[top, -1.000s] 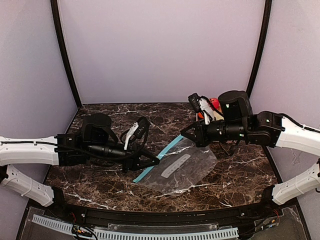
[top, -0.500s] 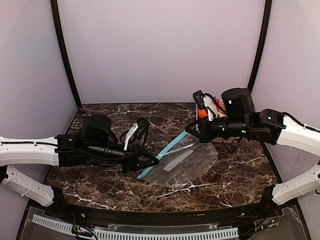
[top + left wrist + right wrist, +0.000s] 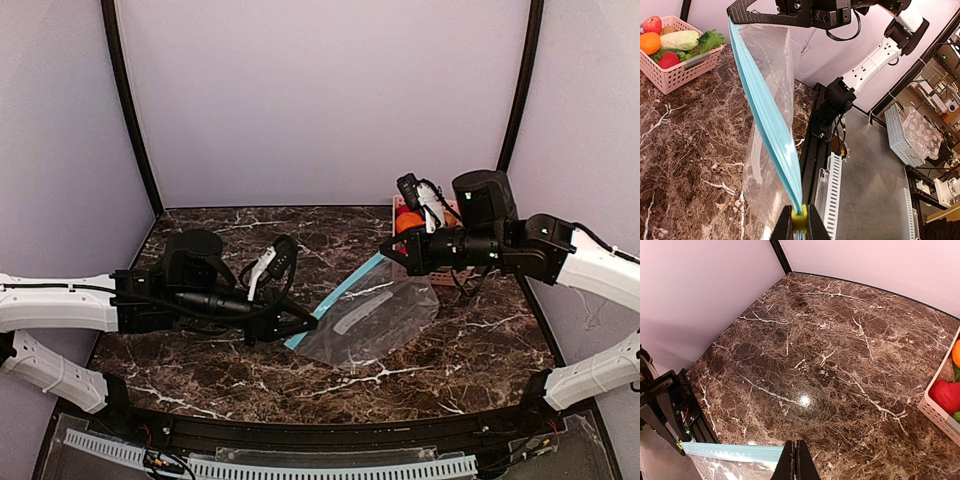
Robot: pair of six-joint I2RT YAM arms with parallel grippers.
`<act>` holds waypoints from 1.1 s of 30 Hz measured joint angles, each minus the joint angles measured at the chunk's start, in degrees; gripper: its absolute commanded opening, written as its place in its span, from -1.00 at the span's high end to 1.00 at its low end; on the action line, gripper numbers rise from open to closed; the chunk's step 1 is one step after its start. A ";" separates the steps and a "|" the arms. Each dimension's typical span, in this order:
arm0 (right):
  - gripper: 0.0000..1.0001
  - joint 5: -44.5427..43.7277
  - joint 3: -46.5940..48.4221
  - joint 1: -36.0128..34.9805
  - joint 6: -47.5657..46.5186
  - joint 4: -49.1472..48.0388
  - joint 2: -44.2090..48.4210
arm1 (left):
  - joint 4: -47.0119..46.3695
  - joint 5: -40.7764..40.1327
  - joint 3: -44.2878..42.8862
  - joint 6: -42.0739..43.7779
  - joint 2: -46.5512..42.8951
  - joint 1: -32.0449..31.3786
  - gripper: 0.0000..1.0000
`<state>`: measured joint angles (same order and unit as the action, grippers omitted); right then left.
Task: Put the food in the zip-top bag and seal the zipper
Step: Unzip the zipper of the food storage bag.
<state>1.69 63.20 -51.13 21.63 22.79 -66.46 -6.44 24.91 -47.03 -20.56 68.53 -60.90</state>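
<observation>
The clear zip-top bag hangs stretched between both grippers, its body sagging onto the marble. Its teal zipper runs taut from one gripper to the other. My left gripper is shut on the zipper's near end, with a small yellow slider pinched between the fingers. My right gripper is shut on the bag's far top corner, where the teal zipper ends. The food sits in a pink basket: a pale gourd and a leafy green show there. Nothing shows inside the bag.
The basket stands at the back right corner, partly behind my right arm, and also holds a red apple, an orange and a red piece. Purple walls enclose the dark marble table. A black rail lines the near edge.
My right gripper has drawn back and to the right with the bag's corner. The zipper is pulled straighter and the bag has shifted right. The left gripper has stayed nearly still.
</observation>
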 measured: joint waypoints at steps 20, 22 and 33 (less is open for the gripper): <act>1.00 0.04 -0.35 2.56 -0.13 0.46 1.86 | -0.11 0.04 0.15 -0.22 0.00 0.07 0.99; 1.00 0.04 -0.35 2.69 -0.15 0.59 2.10 | -0.11 0.04 0.15 -0.24 0.00 0.13 0.99; 1.00 -0.04 -0.35 3.19 -0.72 1.27 2.95 | 0.00 -0.15 0.39 -0.26 0.00 0.31 0.99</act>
<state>1.65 62.85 -47.94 20.91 24.05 -63.51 -6.44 24.75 -46.63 -20.82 68.53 -60.60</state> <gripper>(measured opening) 0.005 0.068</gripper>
